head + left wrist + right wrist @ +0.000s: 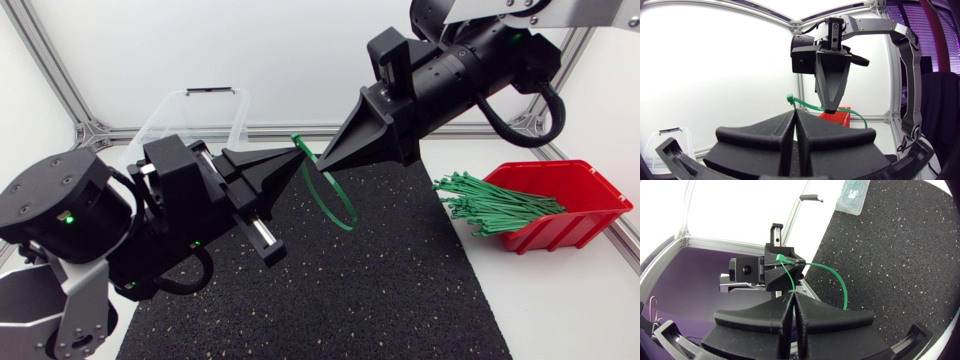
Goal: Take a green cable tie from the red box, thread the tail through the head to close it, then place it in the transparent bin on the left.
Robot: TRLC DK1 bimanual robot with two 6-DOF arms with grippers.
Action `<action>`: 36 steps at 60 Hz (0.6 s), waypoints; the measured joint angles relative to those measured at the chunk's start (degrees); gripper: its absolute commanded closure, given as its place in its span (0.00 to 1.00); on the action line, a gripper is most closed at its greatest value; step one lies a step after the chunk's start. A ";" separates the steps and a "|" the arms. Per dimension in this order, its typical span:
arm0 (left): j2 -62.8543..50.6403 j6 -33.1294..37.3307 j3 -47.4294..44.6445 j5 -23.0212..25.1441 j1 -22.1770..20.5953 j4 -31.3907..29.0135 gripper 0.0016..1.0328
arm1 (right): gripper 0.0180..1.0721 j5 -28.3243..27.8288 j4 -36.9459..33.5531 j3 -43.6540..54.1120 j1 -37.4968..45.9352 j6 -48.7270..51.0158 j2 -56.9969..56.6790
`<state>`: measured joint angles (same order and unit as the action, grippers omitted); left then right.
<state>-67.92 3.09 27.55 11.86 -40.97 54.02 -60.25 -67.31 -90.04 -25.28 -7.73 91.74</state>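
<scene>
a: where's the thin green plastic cable tie (844, 286)?
b: hanging curved in mid-air over the black speckled foam mat (380, 290), btw both tools.
a: matte black right gripper (323, 166)?
b: fingers pinching tight on the tie.
a: matte black left gripper (298, 160)?
b: fingers pressing together, prob gripping the tie's other end, tip partly hidden.
a: red plastic box (585, 190)?
b: sitting far right w/ a bundle of spare green ties (490, 200); clear plastic bin (165, 115) sitting far left.

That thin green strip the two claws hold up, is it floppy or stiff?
Probably springy, not floppy: the cable tie forms a smooth loop between the left gripper and right gripper. Likely very light, being so thin. The spare ties jut straight out of the red box, so it seems to hold its shape.
</scene>
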 measured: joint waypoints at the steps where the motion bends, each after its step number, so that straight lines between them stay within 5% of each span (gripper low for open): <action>1: -0.11 0.00 -0.04 -0.02 0.00 0.13 0.96 | 0.95 -0.02 -0.02 0.00 0.00 0.00 0.00; 36: -3.08 2.67 -0.52 -2.14 -2.16 1.60 0.96 | 0.95 -1.01 -0.24 0.00 0.00 -0.02 0.07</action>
<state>-71.00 5.76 27.03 9.72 -43.13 55.61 -61.25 -67.55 -90.04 -25.28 -7.75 91.81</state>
